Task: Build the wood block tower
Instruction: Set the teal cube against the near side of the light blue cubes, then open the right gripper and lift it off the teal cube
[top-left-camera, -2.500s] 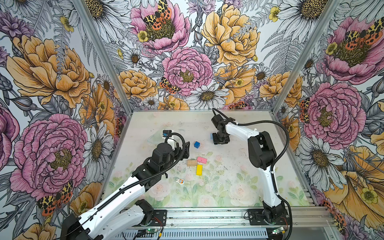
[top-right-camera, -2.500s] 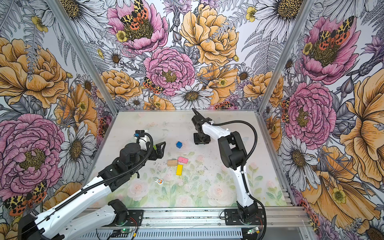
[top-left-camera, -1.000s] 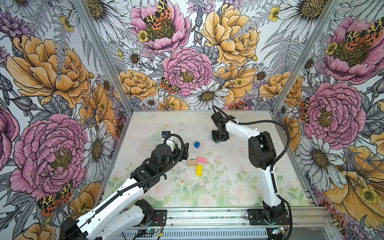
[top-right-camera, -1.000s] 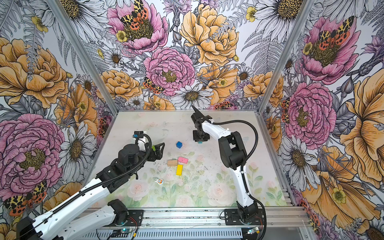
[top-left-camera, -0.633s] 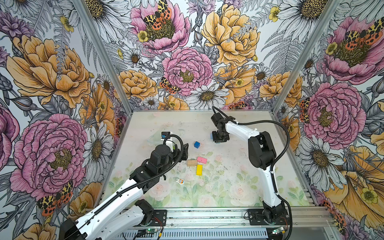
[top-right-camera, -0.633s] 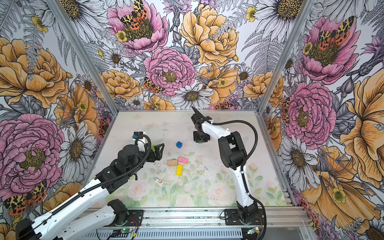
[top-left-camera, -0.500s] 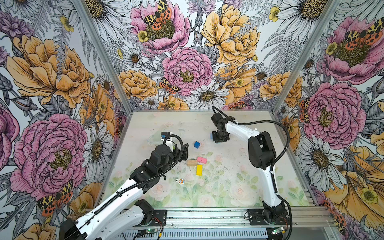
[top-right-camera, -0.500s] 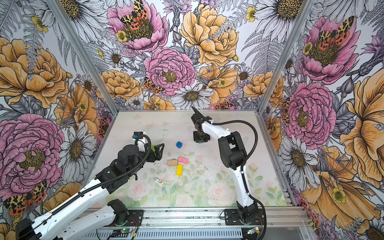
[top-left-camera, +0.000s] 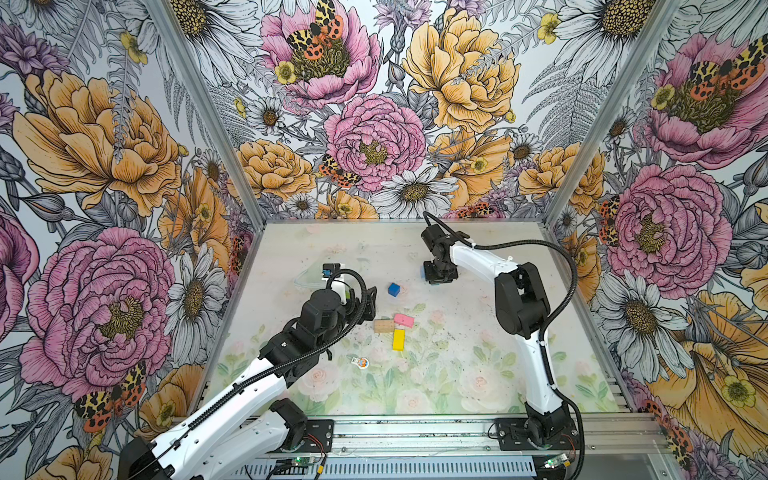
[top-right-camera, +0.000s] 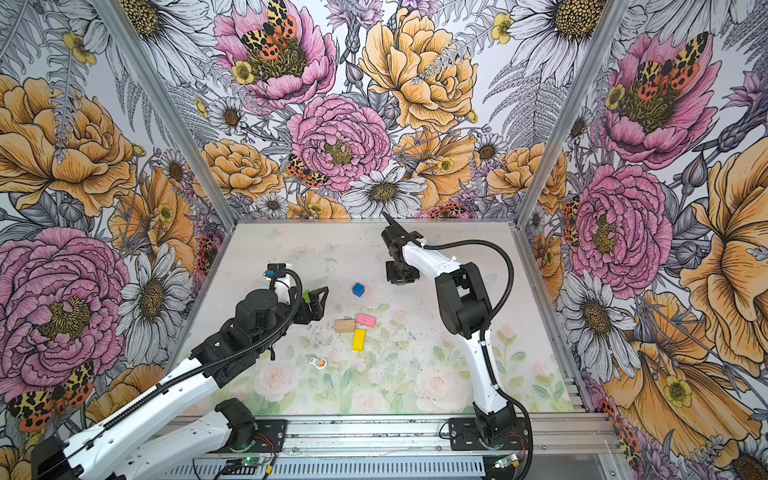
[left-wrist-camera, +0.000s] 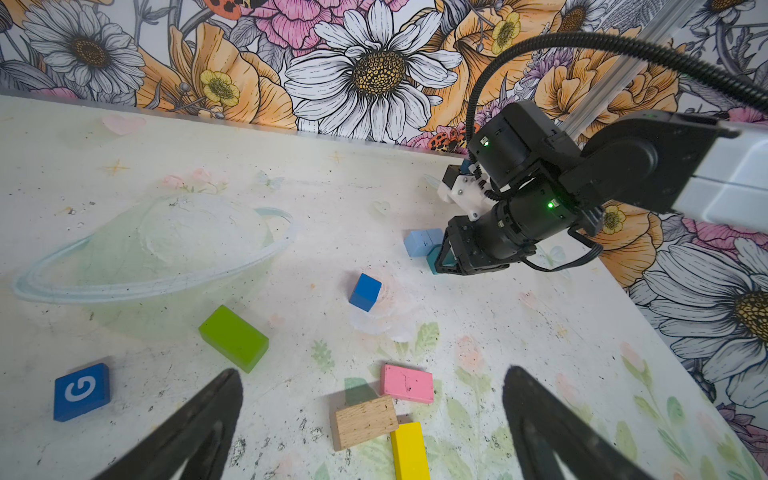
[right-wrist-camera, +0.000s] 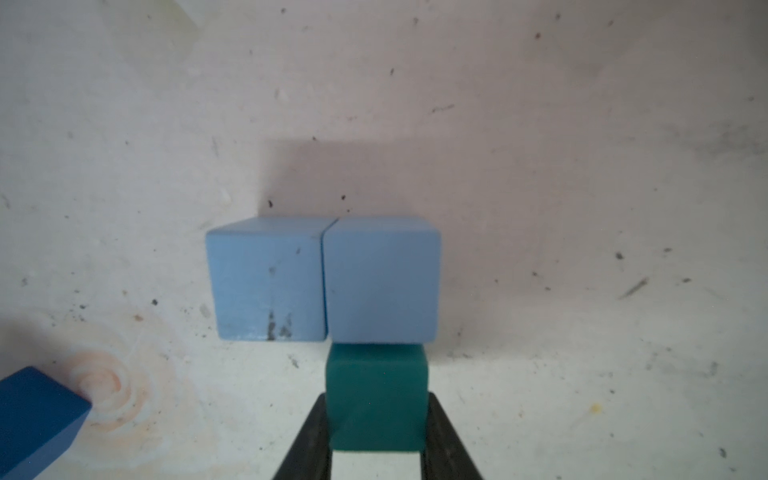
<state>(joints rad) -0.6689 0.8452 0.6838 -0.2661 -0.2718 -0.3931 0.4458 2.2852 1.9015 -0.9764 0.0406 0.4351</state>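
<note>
Jaws of your right gripper (right-wrist-camera: 376, 436) clamp the teal cube (right-wrist-camera: 376, 399), touching light blue cubes (right-wrist-camera: 324, 278) ahead; your left gripper (left-wrist-camera: 372, 432) gapes wide.

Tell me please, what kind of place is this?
Probably a robot test cell, not a home: two arms bolted to a metal rail, floral printed walls enclosing a small table, and scattered wood blocks.

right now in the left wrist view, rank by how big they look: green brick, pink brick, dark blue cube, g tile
1. green brick
2. g tile and pink brick, too alike to rank
3. dark blue cube, though it lies farther from the camera, so unsure.
</note>
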